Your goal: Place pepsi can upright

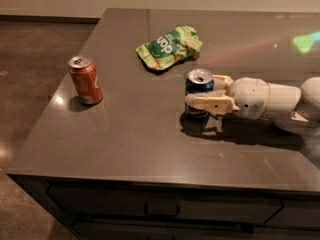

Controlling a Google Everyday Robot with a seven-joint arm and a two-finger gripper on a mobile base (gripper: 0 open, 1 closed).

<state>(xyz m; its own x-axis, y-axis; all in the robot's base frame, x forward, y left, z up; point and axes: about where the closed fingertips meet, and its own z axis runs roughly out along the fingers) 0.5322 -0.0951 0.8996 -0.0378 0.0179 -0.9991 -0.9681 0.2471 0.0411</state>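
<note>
Here, dark-blue pepsi can (pixel 199 82) upright between the open fingers.

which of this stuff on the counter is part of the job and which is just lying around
Part of the job:
- pepsi can, upright
- gripper, reaching in from the right, opening around the pepsi can

Just lying about:
- red-orange can, upright near the left edge of the counter
- green snack bag, behind the pepsi can

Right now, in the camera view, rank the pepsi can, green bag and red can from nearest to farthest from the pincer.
1. pepsi can, between the pincer's open fingers.
2. green bag, just behind it.
3. red can, off by the table edge.
</note>
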